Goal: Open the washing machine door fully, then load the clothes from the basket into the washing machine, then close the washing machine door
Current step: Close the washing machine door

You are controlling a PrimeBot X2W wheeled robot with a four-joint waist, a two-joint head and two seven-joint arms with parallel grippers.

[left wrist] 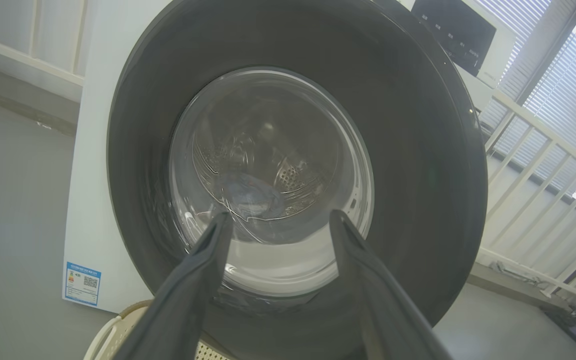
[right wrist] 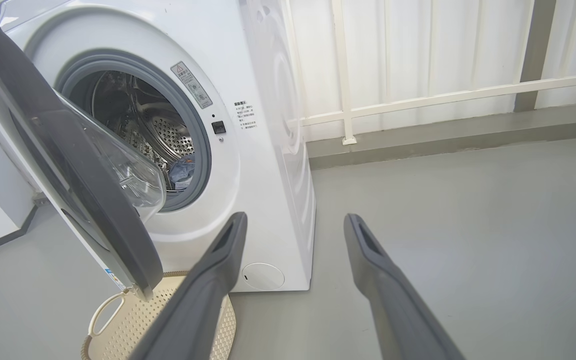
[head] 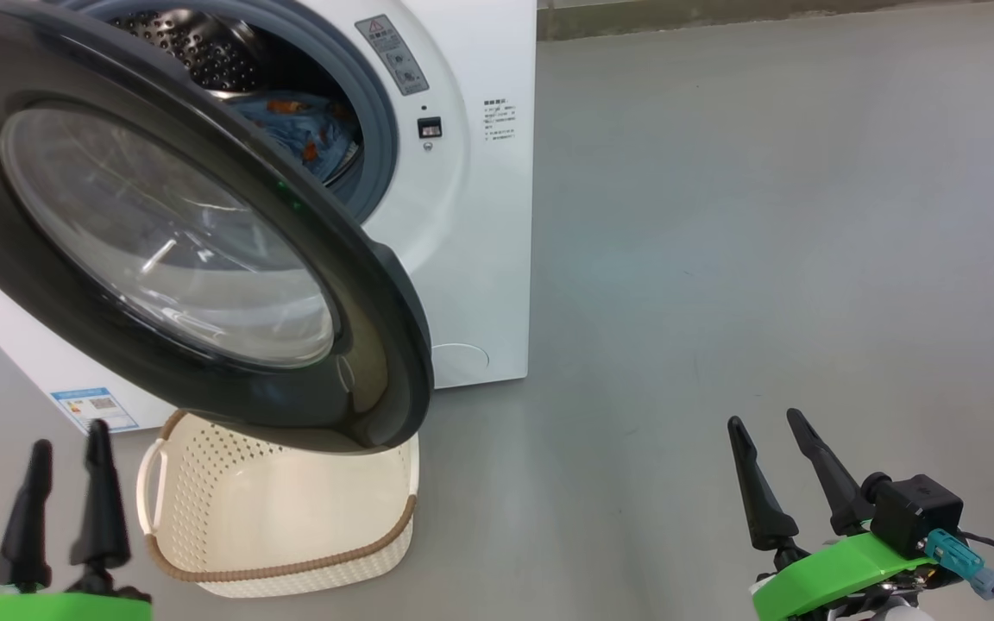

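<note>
The white washing machine (head: 471, 216) stands at the left with its big black door (head: 204, 259) swung partly out over the basket. The clothes (head: 307, 129), light blue with orange prints, lie inside the steel drum (right wrist: 168, 135). The cream basket (head: 290, 509) sits on the floor under the door and looks empty. My left gripper (head: 66, 440) is open at the lower left, pointing at the door's glass window (left wrist: 268, 170) from outside, apart from it. My right gripper (head: 764, 423) is open at the lower right over bare floor, holding nothing.
Grey floor (head: 764, 216) spreads to the right of the machine. A white railing (right wrist: 443, 95) and wall run behind it. Window blinds (left wrist: 568, 85) and a dark control panel (left wrist: 453, 30) show past the door in the left wrist view.
</note>
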